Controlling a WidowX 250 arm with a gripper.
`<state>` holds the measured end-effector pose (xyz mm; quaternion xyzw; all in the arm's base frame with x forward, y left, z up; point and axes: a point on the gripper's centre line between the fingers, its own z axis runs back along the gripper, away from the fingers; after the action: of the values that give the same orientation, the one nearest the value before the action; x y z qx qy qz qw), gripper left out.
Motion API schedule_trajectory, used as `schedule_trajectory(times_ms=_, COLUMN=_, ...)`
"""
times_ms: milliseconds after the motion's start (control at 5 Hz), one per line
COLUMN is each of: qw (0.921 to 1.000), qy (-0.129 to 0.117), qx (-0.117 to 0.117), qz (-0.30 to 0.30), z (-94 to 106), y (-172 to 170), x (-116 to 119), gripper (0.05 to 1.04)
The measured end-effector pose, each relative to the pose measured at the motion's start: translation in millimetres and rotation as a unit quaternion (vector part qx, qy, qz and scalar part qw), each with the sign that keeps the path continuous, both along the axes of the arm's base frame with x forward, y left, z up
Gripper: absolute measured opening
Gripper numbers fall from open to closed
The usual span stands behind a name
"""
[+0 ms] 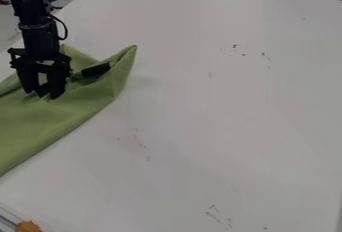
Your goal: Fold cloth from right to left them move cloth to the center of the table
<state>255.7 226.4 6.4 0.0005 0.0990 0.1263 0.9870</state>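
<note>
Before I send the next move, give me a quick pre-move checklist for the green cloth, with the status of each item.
1. Gripper at the cloth: ok, it is down at the cloth's upper part.
2. Secure grip on the cloth: cannot tell.
3. Whole cloth in view: not ok, it runs past the left edge.
4. Fold finished: cannot tell, part of the cloth is cut off.
5. Cloth at the center of the white table: not ok, it lies to the left.
6. Orange item apart from the visible cloth: ok, bottom-left corner.
</note>
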Motion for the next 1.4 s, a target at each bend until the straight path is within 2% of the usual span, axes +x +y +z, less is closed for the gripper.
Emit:
schedule_trajectory(times_ms=200, qw=1.0, qy=-0.001, qx=0.005, qz=-0.004, z=-1.1, y=1, x=0, gripper=0.409)
schedule_trajectory(times_ms=400, qw=0.9998, qy=0.003, qx=0.015, qz=-0.015, z=-1.8, y=-5, x=2, gripper=0.255)
schedule_trajectory(times_ms=600, qw=0.9997, qy=0.002, qx=0.015, qz=-0.019, z=-1.7, y=-5, x=0, gripper=0.214)
schedule_trajectory(times_ms=800, qw=0.9998, qy=0.0, qx=0.017, qz=-0.008, z=2.1, y=-9, x=-2, gripper=0.113)
schedule_trajectory(times_ms=1200, qw=0.9991, qy=-0.003, qx=0.041, qz=-0.009, z=29.4, y=-35, x=5, gripper=0.087)
schedule_trajectory(times_ms=1400, qw=0.9988, qy=-0.015, qx=0.047, qz=-0.003, z=43.0, y=-44, x=4, gripper=0.087)
